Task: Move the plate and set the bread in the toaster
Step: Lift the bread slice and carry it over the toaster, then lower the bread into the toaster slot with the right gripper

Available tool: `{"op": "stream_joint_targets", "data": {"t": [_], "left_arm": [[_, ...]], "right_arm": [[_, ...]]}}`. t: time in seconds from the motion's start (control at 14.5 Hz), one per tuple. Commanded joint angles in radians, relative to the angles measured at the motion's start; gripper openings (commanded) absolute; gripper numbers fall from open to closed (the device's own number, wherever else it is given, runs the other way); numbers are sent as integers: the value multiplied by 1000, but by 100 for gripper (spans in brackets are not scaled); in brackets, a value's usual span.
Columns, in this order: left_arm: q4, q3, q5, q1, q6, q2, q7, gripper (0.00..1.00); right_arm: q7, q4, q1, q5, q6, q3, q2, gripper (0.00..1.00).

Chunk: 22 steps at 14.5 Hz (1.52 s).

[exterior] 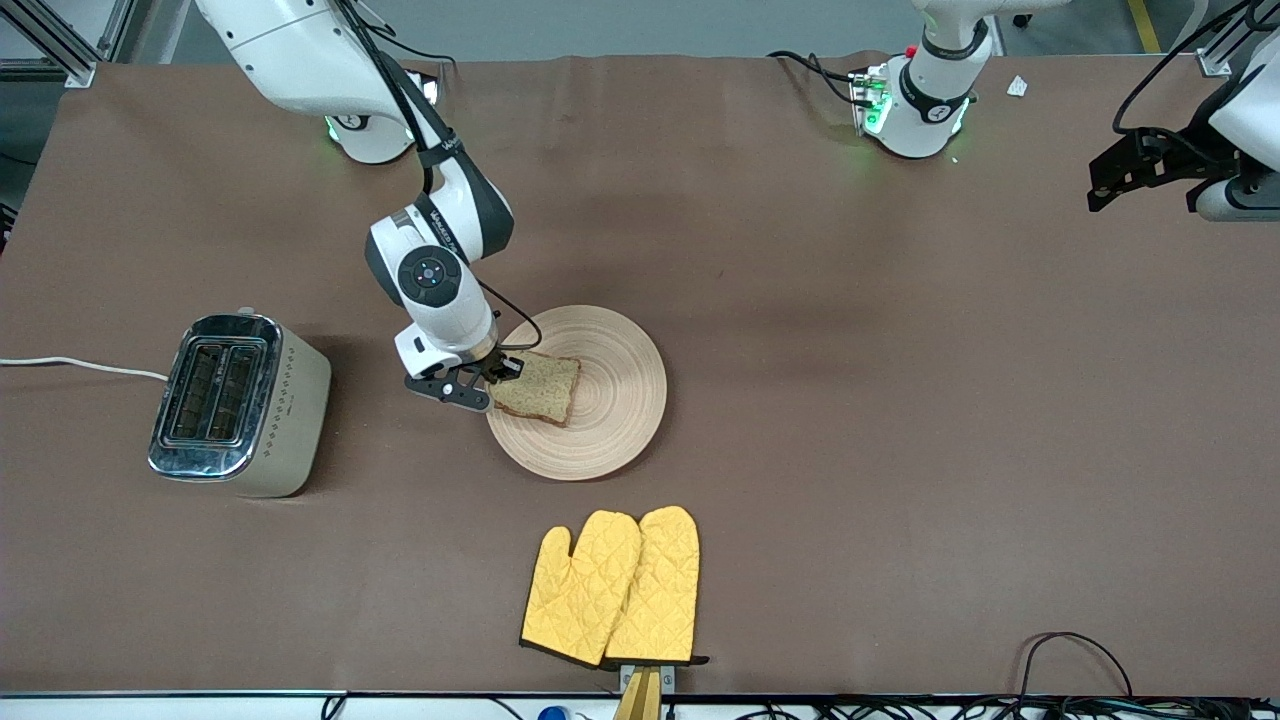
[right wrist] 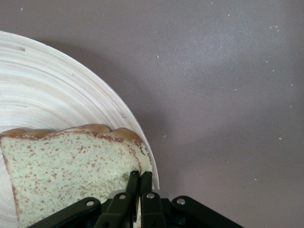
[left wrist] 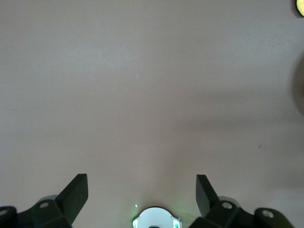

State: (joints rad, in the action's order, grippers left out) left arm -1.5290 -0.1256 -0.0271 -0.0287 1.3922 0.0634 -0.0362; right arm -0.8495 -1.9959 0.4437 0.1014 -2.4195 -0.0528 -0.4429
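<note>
Yellow quilted oven mitts lay nearest the front camera, a pair side by side at the table's edge, clear of any path between the plate and the toaster. Farther from the camera sat the plate, round pale wood ringed with grooves, near the middle of the brown table. Whether its move counted as done could not be told from its position alone.

On the plate, at the rim toward the right arm's end, lay the bread, a speckled brown slice with a darker crust. The right gripper had its jaws drawn narrow on the slice's edge; the right wrist view showed the fingers pinched together on the bread where it lay just inside the plate's rim. The slice was gripped but looked not yet lifted, so the carry and the drop into a slot remained.

Toward the right arm's end stood the toaster, cream-sided with a chrome top, both slots empty and its white cord trailing off the table. Nothing stood between it and the plate.

Over bare table at the other end, the left gripper waited with its jaws spread wide, holding nothing.
</note>
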Motion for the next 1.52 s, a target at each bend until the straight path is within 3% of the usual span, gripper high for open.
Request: {"op": "stream_joint_targets", "data": {"t": [0.0, 0.28, 0.48, 0.62, 0.76, 1.1, 1.45], "left_arm": [[10, 1, 16, -4, 7, -5, -5, 100], [17, 1, 18, -7, 7, -4, -5, 100], [20, 1, 18, -10, 7, -4, -4, 100], [20, 1, 18, -10, 7, -5, -4, 100], [20, 3, 18, -8, 7, -5, -5, 100], [20, 9, 16, -11, 11, -4, -1, 100], [20, 12, 16, -11, 4, -2, -4, 100]], "right_arm": [[-2, 55, -6, 20, 69, 4, 6, 0], [47, 325, 7, 49, 475, 8, 9, 0], [46, 455, 13, 214, 725, 5, 10, 0], [58, 512, 13, 282, 837, 5, 12, 0], [113, 548, 15, 415, 957, 5, 9, 0], [297, 585, -26, 639, 1063, 10, 6, 0], [346, 585, -101, 790, 1071, 10, -23, 0]]}}
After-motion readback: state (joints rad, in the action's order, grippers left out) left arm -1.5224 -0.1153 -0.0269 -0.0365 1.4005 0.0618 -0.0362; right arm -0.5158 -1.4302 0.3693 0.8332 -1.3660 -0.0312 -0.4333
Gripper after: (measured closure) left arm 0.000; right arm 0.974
